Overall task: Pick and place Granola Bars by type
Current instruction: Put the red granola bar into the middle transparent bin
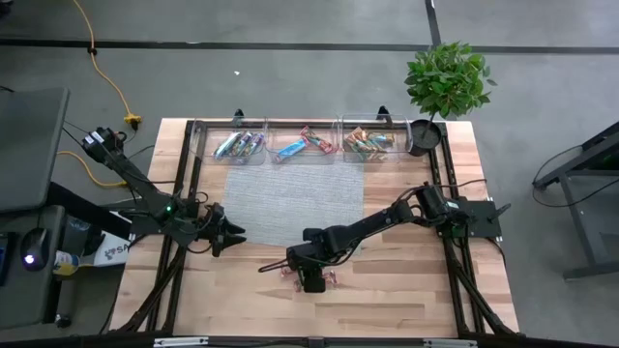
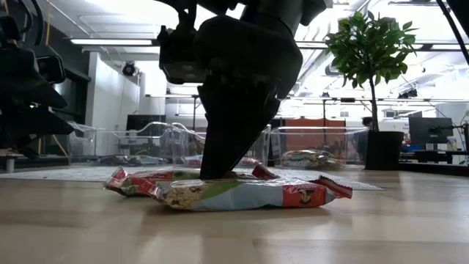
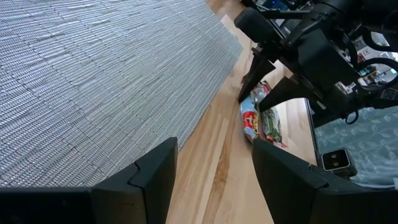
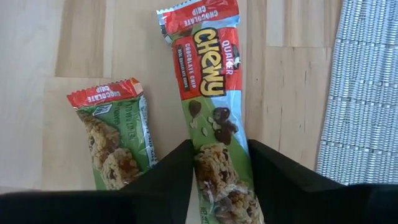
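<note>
— Right gripper (image 4: 217,180): how is it set?
— Its dark fingers are spread astride a red-and-green shiny-wrapped granola bar (image 4: 214,118), lying just beside the grey woven mat (image 4: 367,87).
— Left gripper (image 1: 232,237)?
— Held open at the mat's other edge.

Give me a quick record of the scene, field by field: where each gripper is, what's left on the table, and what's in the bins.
right gripper: down over table's front, fingers open astride a Chewy bar
second bar: beside it on the wood, untouched
left gripper: open, waiting at the grey mat's left edge
bins: three clear, at back edge, bars in each
plant: back right corner
</note>
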